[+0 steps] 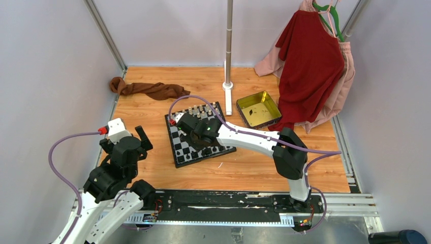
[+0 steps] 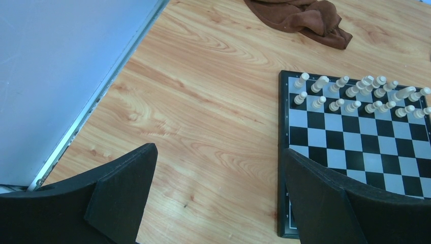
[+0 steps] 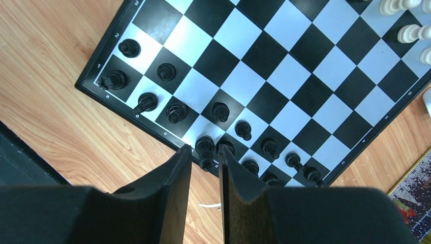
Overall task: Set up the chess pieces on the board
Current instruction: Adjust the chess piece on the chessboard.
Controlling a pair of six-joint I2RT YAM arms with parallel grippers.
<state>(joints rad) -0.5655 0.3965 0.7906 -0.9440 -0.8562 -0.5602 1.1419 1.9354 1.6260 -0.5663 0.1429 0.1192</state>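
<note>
The board (image 3: 264, 66), black and white checks inside a thin black border, lies on the table (image 2: 203, 91) in front of the arms. Two neat rows of cream pieces (image 2: 350, 94) stand along its far edge. The black pieces (image 3: 174, 112) fill its near two rows less evenly. The right tool (image 3: 205, 151) is narrow, its tips astride one black piece (image 3: 205, 147) in the edge row; whether it grips, I cannot tell. The left tool (image 2: 218, 152) gapes wide over the table beside the board.

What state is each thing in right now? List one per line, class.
Board, lying flat.
White pieces, standing in two rows.
Black pieces, standing along the opposite edge.
Tin, open.
Cloth, crumpled.
Left gripper, wide open, holding nothing.
Right gripper, jaws narrow around a black piece; grip unclear.
</note>
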